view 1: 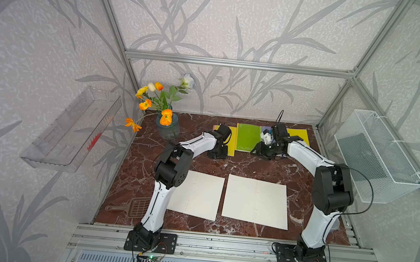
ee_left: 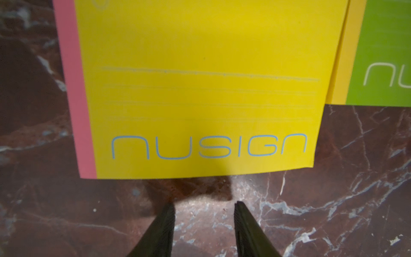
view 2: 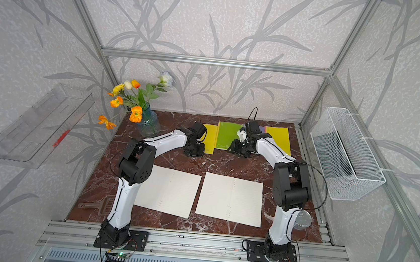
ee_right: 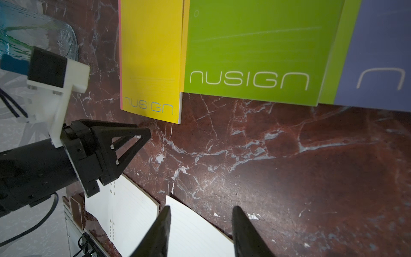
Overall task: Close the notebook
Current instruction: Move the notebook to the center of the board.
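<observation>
Both with jaws spread, empty: left gripper (ee_left: pixel 204 205), right gripper (ee_right: pixel 201 210), tapered black wedges over veined marble table (ee_left: pixel 333 178), near flat yellow notebook (ee_left: pixel 200 100).

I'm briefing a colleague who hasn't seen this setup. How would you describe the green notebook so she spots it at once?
On the marble table, look along the far edge, right of the flower vase, where closed notebooks lie in a row. The green notebook sits between a yellow one and a purple one; it alone is green, with pale NUSIGN lettering.

Marble table (view 1: pixel 239 166): notebooks (view 1: pixel 256 201), vase (view 1: pixel 167 130), scoop (view 1: pixel 134 207)
</observation>
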Controlling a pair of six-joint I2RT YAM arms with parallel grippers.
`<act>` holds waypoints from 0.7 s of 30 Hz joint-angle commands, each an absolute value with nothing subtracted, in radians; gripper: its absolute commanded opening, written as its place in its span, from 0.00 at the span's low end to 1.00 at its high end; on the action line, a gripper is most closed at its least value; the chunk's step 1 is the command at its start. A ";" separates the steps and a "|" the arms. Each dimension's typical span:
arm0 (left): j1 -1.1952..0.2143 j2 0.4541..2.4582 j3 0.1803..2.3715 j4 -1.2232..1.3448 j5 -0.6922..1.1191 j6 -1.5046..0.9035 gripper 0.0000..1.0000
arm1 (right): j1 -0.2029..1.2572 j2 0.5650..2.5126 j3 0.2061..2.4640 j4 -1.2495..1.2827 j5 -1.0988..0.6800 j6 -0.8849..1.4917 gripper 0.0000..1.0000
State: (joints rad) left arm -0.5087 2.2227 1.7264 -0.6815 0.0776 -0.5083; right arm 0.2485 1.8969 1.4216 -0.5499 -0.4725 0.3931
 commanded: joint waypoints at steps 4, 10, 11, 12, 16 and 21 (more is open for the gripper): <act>-0.511 2.271 1.782 -0.717 0.081 -0.490 0.45 | 0.241 1.886 1.411 -0.543 -0.482 0.390 0.45; -0.511 2.314 1.822 -0.720 0.087 -0.489 0.45 | 0.238 1.892 1.405 -0.542 -0.486 0.390 0.45; -0.511 2.321 1.830 -0.722 0.086 -0.491 0.45 | 0.238 1.892 1.405 -0.543 -0.486 0.389 0.45; -0.512 2.326 1.839 -0.723 0.085 -0.492 0.45 | 0.238 1.893 1.405 -0.546 -0.485 0.388 0.45; -0.511 2.354 1.869 -0.723 0.084 -0.493 0.45 | 0.233 1.894 1.401 -0.550 -0.488 0.381 0.45; -0.511 2.397 1.930 -0.747 0.079 -0.484 0.45 | 0.228 1.894 1.387 -0.548 -0.494 0.378 0.45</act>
